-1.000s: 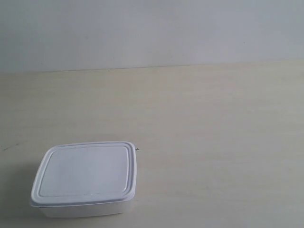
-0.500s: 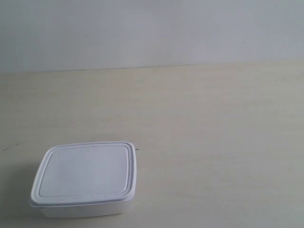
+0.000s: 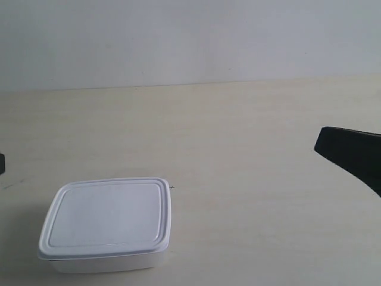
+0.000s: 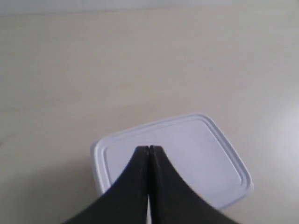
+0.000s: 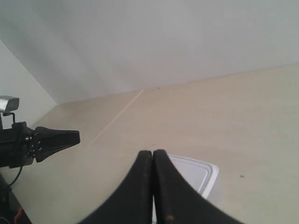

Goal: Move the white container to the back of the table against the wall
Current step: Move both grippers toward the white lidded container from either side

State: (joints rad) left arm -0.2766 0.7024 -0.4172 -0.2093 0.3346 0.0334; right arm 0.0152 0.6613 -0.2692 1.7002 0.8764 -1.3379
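The white container sits lid-on near the front of the table, far from the wall. In the left wrist view my left gripper is shut and empty, hovering to the left of the container. My right gripper is also shut and empty, with a corner of the container showing beyond it. The gripper of the arm at the exterior view's right hangs well away from the container. A dark sliver of the other arm peeks in at that view's left edge.
The right wrist view shows the left arm with a grey camera housing beyond the container. A small dark speck marks the table by the container's far corner. The table's back edge meets the wall.
A black gripper has come in at the exterior view's right edge, and a dark sliver has appeared at the left edge. The container has not moved.
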